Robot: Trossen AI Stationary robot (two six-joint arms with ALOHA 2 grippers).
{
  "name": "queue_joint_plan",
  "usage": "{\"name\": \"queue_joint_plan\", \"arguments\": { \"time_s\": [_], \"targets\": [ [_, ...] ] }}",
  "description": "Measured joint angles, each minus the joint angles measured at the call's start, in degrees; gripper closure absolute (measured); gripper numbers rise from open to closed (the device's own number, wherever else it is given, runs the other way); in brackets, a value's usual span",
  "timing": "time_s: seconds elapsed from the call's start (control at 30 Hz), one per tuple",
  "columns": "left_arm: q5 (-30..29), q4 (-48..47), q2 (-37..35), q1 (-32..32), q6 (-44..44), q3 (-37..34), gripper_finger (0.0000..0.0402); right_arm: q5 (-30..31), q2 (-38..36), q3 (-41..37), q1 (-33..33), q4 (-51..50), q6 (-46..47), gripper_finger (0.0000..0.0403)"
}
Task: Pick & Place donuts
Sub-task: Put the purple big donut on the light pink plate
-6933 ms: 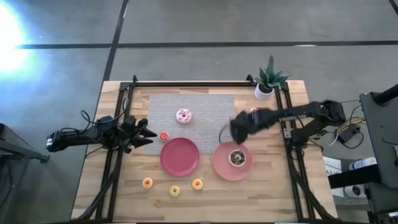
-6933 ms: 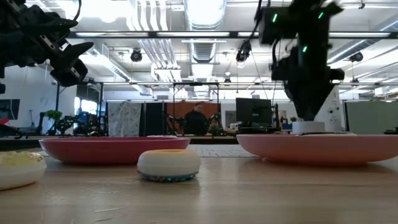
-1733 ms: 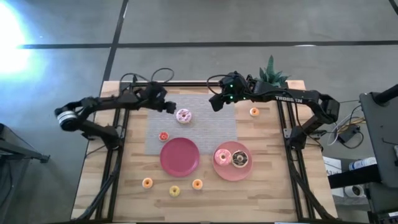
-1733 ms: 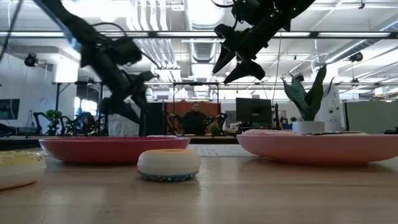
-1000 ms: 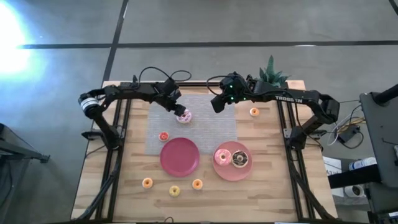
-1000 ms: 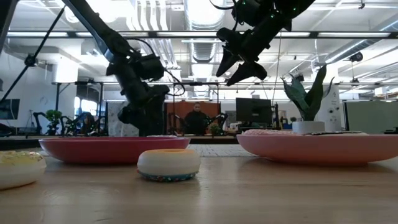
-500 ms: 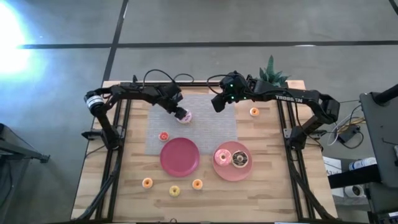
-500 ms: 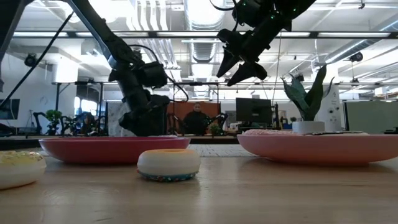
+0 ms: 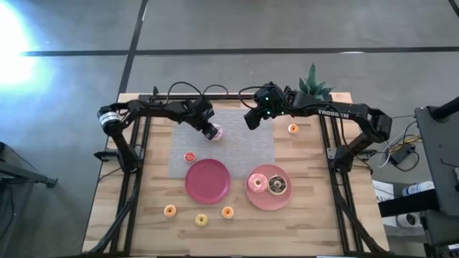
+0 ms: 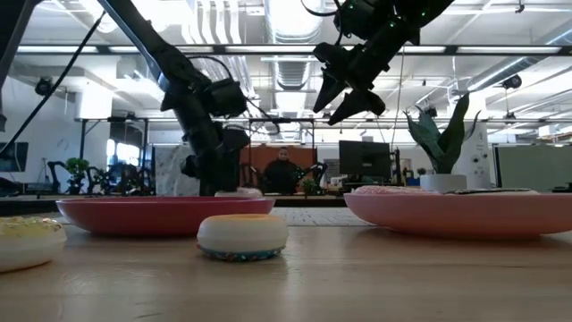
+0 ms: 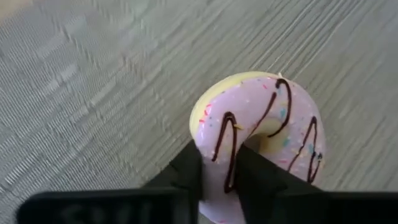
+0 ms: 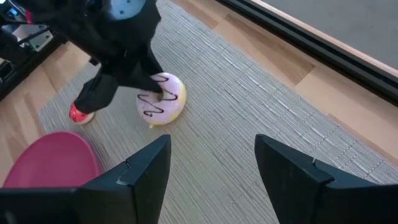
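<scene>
Grey mat [image 9: 237,136] underneath, the left gripper [image 11: 217,180] is pinching the sprinkled donut [image 11: 258,134] through its hole, needing a straight lift, while the right gripper [image 12: 211,168] is hovering nearby, fingers apart.

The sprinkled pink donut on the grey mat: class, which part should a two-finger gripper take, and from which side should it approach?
Take one side of the ring, one finger through the hole and one outside, coming down from above. The sprinkled pink donut lies flat on the grey mat, hole upward, so its wall is exposed. The left gripper appears to straddle it this way already.
</scene>
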Motion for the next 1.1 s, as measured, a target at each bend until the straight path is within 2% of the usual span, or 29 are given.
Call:
{"name": "queue_joint_plan", "arguments": {
  "time_s": [0.13, 0.27, 0.43, 0.7, 0.87, 1.1],
  "targets": [
    [0.2, -0.2, -2.1, -0.2, 0.5, 1.1, 0.0392, 0.0, 0.0, 0.0, 0.0, -0.2, 0.2, 0.0179],
    [1.3, -1.8, -5.6, -0.5, 0.5, 2.1, 0.0393, -0.1, -0.4, 0.0, 0.0, -2.1, 0.1, 0.0179],
    [2.4, -8.7, -10.6, -3.1, 3.4, 2.3, 0.0393, -0.2, -1.7, 0.0, 0.0, -5.5, -1.0, 0.0179],
    [2.2, -16.4, -16.0, -12.3, 6.2, 1.5, 0.0394, 0.0, -3.9, 0.0, 0.0, -6.1, -2.2, 0.0179],
    [1.9, -16.2, -17.7, -19.3, 6.3, -1.0, 0.0394, -0.2, -4.0, 0.0, 0.1, -6.7, -3.6, 0.0179],
    [-1.6, -13.8, -17.2, -27.5, 2.6, -3.8, 0.0394, -0.6, -4.0, 0.0, 0.1, -9.6, -7.3, 0.0179]
  ]
}}
